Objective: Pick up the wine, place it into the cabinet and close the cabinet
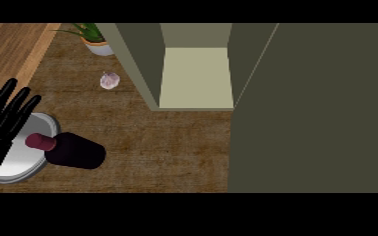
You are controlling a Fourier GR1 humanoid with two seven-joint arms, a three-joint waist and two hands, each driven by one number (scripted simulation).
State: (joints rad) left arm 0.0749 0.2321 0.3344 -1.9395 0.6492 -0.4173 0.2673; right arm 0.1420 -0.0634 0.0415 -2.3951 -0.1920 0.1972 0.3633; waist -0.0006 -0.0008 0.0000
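left robot hand point(15, 112) rests at the left edge, fingers straight and apart, holding nothing. wine point(74, 150) sits near-left, over the right rim of the plate point(29, 172). grasp step seems not yet begun; next move calls for fingers curling round it.

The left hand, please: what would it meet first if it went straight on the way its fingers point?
Probably nothing soon: the left hand points over the counter, with the garlic right of its line. Further on, perhaps the potted plant; depth is unclear.
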